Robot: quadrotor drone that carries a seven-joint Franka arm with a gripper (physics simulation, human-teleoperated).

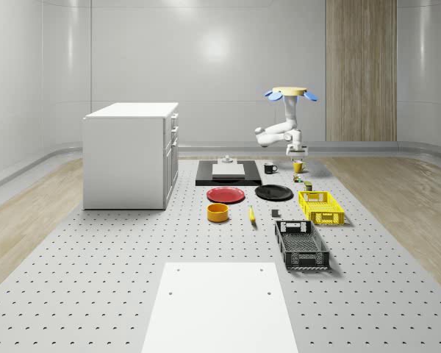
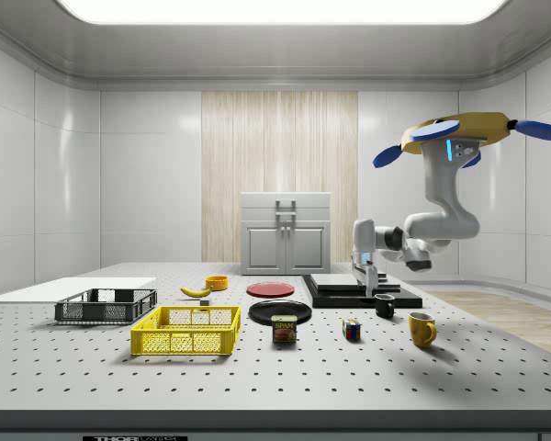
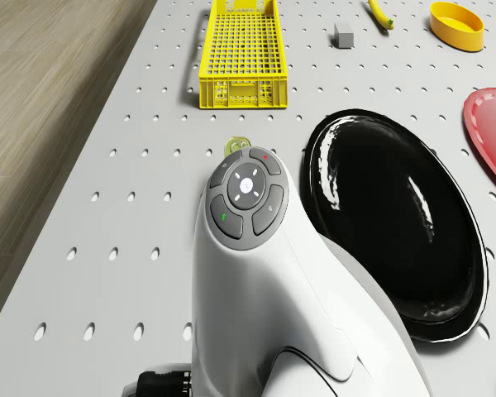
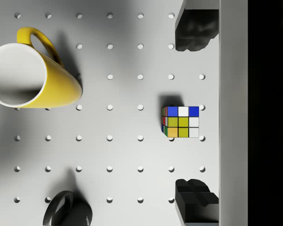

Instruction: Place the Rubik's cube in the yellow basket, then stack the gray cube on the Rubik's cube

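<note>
The Rubik's cube [image 4: 180, 122] sits on the counter [image 1: 95, 279] to one side of a yellow mug [image 4: 35, 75] and a black mug [image 4: 68, 212], well apart from the yellow basket [image 1: 322, 207]. Directly above it hangs the tool [image 4: 193, 115], fingers [image 4: 193, 30] spread wide to either side, gripping nothing, lined up for a descent, I'd say. The drone [image 2: 459, 133] hovers over that end of the counter. The gray cube [image 3: 342, 32] waits near the basket.
</note>
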